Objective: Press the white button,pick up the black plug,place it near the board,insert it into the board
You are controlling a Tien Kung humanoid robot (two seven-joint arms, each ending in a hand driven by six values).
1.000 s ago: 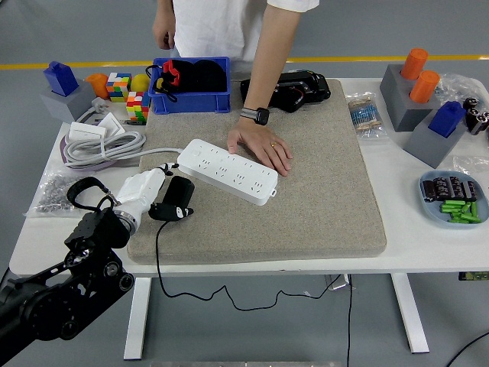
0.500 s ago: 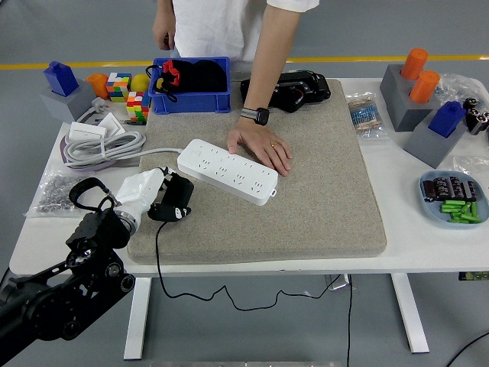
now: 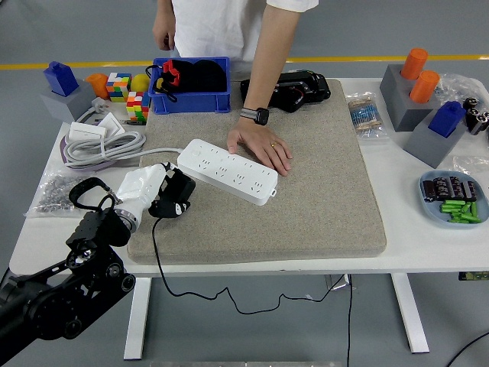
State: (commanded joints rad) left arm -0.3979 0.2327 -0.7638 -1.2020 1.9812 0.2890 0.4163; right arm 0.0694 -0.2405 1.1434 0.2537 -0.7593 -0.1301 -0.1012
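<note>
A white power strip lies slanted on the grey felt mat. A person's hand rests flat on the strip's far edge. My left hand, in a white glove, is shut on the black plug and holds it just off the strip's left end, close to the mat. The plug's black cable hangs over the table's front edge. My right hand is out of view.
A blue bin and a black device stand at the mat's far edge. A coiled grey cable and colour cubes lie at the left. Grey holders and a blue tray stand at the right.
My left hand has carried the black plug up and slightly right, closer to the strip's left end. The person's hand has stayed on the strip.
</note>
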